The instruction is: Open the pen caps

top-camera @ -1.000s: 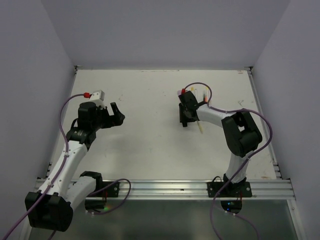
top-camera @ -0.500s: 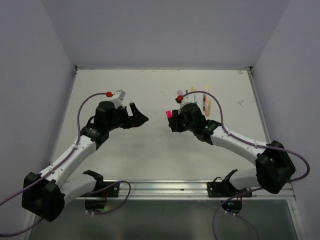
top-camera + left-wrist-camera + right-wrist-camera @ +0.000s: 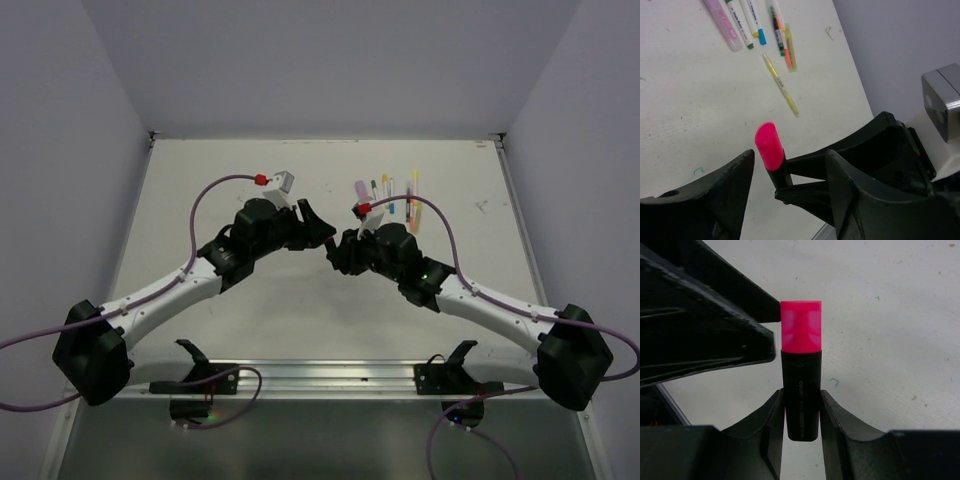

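My right fingers (image 3: 346, 250) pinch the matte black barrel of the pen (image 3: 801, 402) above the middle of the surface (image 3: 300, 312); in my right wrist view its long axis runs 6 to 12 o'clock, glossy pink cap (image 3: 800, 332) at 12. My left fingers (image 3: 318, 232) are spread wide astride that rounded cap, still closing in from well apart half a second ago.
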